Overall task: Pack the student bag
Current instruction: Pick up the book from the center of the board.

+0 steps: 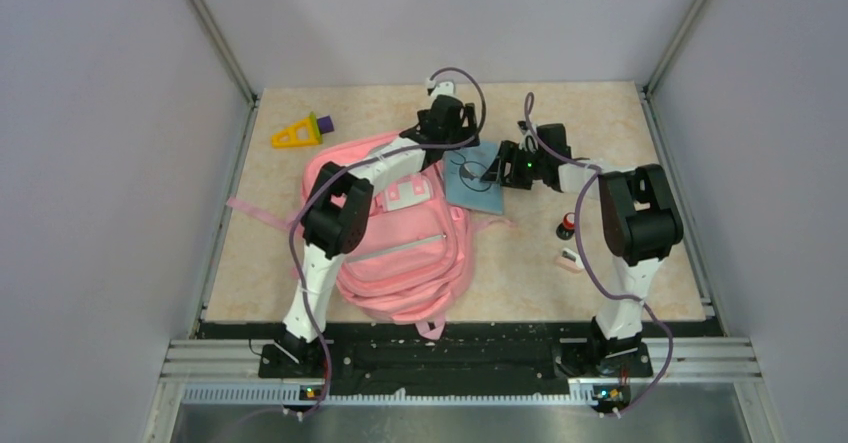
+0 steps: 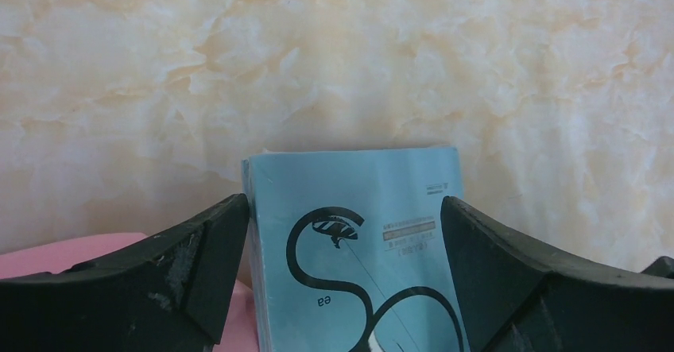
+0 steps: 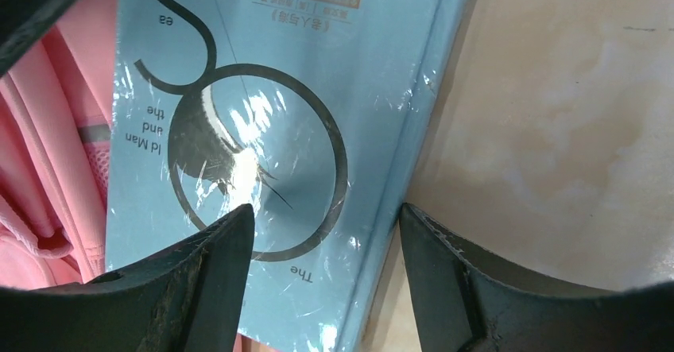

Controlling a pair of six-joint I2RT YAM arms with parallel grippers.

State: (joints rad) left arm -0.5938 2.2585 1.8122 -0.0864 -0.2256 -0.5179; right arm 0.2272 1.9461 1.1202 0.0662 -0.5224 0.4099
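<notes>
student bag [image 1: 400, 253]: lies flat on the table, centre-left of the top view, straps trailing out to the left and right

left claw [image 2: 343, 209]: spread wide and pinching nothing; its fingers [image 2: 183, 257] stand either side of the book's top end

right claw [image 3: 326, 213]: also spread, holding nothing as far as I can see; one finger hangs over the cover, the other over the book's edge and the bare table

book [image 1: 475, 195]: teal paperback in shiny wrap, just right of the bag's upper end, directly under both claws

bag next to book: in the right wrist view, pink fabric [image 3: 48, 129] runs along the book's left side; can't tell whether the cover overlaps it

table [image 1: 600, 123]: marbled beige, with a yellow triangle ruler [image 1: 297, 133] at upper left and a small red-topped thing [image 1: 567, 225] plus a white bit [image 1: 570, 258] at right

what could go wrong: imo that glossy wrap is slippery, so a shallow pinch on one edge could let the book slide out or swing. Both claws sit close together, so they could knock each other. I can't spot an open zip, so the book may have nowhere to go yet

top view only: the whole layout, both arms, and the loose stuff on the table

wrist views only: cover print and glare on the wrap, and how each claw's fingers line up with the book's edges
</notes>
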